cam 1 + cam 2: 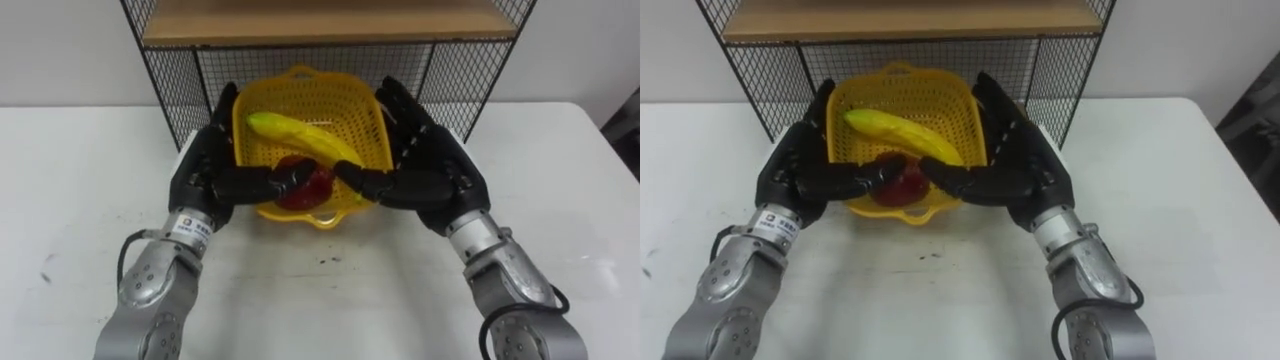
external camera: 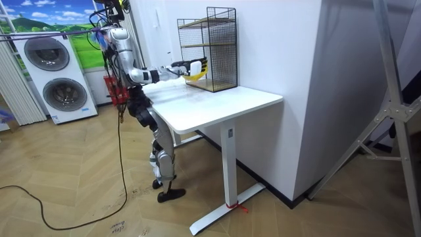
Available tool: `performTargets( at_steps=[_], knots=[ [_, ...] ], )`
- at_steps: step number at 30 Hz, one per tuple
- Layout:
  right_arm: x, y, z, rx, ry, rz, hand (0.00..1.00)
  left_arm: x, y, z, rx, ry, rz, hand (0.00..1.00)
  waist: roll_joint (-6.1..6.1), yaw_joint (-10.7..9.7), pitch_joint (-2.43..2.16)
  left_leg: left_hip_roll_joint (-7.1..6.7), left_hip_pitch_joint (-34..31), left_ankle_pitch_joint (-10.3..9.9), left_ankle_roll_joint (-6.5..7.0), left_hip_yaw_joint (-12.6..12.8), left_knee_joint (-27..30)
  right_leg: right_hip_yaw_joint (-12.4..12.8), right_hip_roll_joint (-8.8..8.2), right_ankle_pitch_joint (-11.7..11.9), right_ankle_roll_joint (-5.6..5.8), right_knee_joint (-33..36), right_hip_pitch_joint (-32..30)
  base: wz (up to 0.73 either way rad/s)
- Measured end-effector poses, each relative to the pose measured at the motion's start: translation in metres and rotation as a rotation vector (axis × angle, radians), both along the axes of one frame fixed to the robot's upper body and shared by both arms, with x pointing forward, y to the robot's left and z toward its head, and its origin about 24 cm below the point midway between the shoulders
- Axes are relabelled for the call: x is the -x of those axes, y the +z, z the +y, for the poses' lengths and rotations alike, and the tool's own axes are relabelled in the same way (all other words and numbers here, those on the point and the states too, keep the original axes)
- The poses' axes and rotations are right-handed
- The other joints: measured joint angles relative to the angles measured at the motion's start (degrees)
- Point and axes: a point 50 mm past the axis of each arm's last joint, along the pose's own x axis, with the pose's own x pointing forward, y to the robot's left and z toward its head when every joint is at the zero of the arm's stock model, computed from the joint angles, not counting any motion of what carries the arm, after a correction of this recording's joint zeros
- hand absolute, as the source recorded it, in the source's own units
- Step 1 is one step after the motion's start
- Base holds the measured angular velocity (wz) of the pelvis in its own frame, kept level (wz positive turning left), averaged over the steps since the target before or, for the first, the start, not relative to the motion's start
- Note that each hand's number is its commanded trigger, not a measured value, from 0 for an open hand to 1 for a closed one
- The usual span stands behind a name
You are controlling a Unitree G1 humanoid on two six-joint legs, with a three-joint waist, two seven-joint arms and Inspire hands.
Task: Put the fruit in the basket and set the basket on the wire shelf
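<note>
Holding one banana point(image 1: 300, 135) and one red fruit point(image 1: 305, 187), single yellow basket point(image 1: 345, 100) is framed between both hands at mouth of wire shelf's point(image 1: 178, 90) lower bay. Banana lies diagonally, partly over red fruit. Left hand point(image 1: 205, 165) flat against basket's left side, right hand point(image 1: 435, 165) flat against right side; fingers straight, pointing toward shelf; thumbs stretched inward across near rim. Cannot tell whether basket touches white worktop point(image 1: 80, 200). Robot stands at worktop's long side, both arms reached forward.
</note>
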Motion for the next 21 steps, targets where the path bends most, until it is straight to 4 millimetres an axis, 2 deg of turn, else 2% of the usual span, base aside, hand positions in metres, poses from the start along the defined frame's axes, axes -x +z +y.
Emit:
performTargets(
  at_steps=[7,11,14,18,21],
  knots=[
    [-0.004,0.002,-0.001,0.002,-0.006,-0.007,0.0,-0.001,0.001,-0.001,0.002,-0.002,-0.002,0.0,-0.02,0.1,0.17,0.0,1.6,1.5,-0.47,0.3,-2.6,0.0,0.38,0.7,-0.02,-2.1,1.2,0.0],
    [-0.011,0.004,-0.001,0.005,-0.008,-0.008,0.0,-0.004,0.004,-0.001,0.0,-0.005,-0.014,0.0,-0.07,-0.1,0.21,0.02,1.3,1.5,-0.66,0.3,-2.8,0.1,0.5,0.7,-0.08,-2.1,0.9,0.0],
    [-0.016,0.009,-0.001,0.007,-0.018,-0.014,0.0,-0.011,0.013,-0.002,-0.009,-0.013,-0.037,0.0,-0.06,-0.1,0.24,0.01,0.7,1.7,-0.68,0.3,-3.0,0.4,0.57,1.2,-0.64,-2.1,0.2,-0.01],
    [-0.022,0.016,0.001,0.009,-0.022,-0.025,0.0,-0.017,0.02,-0.001,-0.018,-0.013,-0.056,0.0,0.04,-0.1,0.27,0.08,0.7,1.9,-0.7,0.4,-3.4,0.8,0.94,1.7,-0.61,-3.1,0.3,-0.02],
    [-0.023,0.016,0.001,0.01,-0.028,-0.022,0.0,-0.018,0.019,-0.001,-0.017,-0.011,-0.04,0.0,0.22,0.0,0.37,0.15,0.8,1.9,-0.7,0.4,-3.5,0.7,0.99,2.0,-0.58,-3.6,0.6,0.0]
  ],
)
